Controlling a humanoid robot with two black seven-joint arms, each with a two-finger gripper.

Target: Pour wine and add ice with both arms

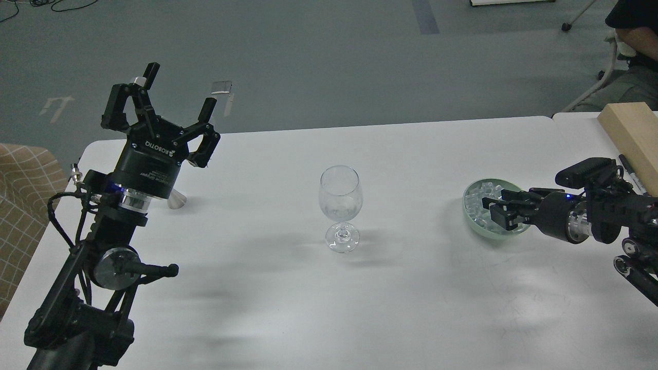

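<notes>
Ice [480,204] in bowl [470,218], left tool [177,92] marked ROBOTIQ

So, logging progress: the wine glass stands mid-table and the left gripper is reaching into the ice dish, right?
Not quite. In the head view the right gripper is at the ice dish; the left gripper is raised, open and empty. The wine glass does stand mid-table.

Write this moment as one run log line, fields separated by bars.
left pincer: open, raised, empty | right pincer: in ice dish, grip unclear | wine glass: upright, mid-table, no ice visible
</notes>
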